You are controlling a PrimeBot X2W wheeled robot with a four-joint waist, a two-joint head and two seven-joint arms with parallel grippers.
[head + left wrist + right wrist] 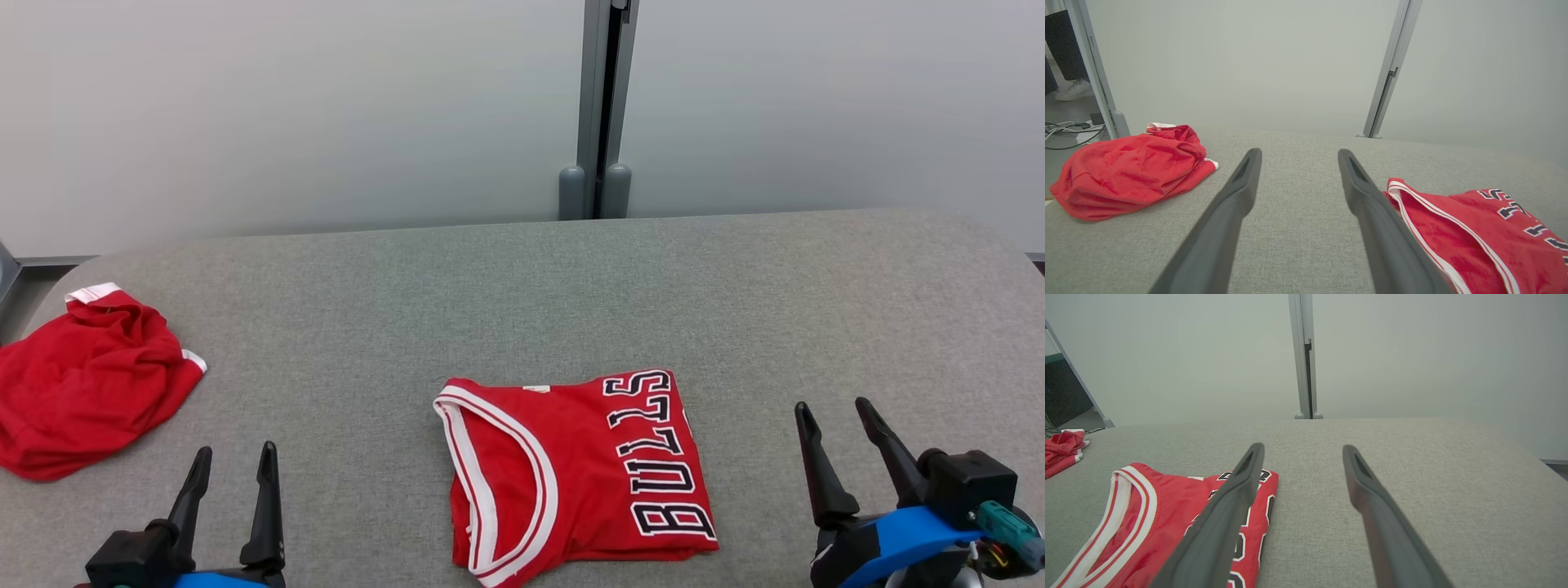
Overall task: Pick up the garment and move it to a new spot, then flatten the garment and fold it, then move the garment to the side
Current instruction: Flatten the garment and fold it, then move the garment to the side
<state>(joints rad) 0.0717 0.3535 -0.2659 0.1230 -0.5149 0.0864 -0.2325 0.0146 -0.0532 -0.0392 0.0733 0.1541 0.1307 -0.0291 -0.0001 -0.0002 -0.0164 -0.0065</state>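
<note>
Folded red jersey [571, 482] lies flat on the grey surface [522, 286], left claw [236, 449] spread wide to its left, right claw [833, 404] spread wide to its right, neither touching it.

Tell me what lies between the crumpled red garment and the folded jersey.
Bare grey tabletop; the open left gripper points into that gap, clearest in the left wrist view.

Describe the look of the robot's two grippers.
The left gripper and right gripper each have two long, dark, tapering fingers with slotted inner faces, rising from a black block over a bright blue shell. The right one also carries a teal connector with thin coloured wires.
</note>
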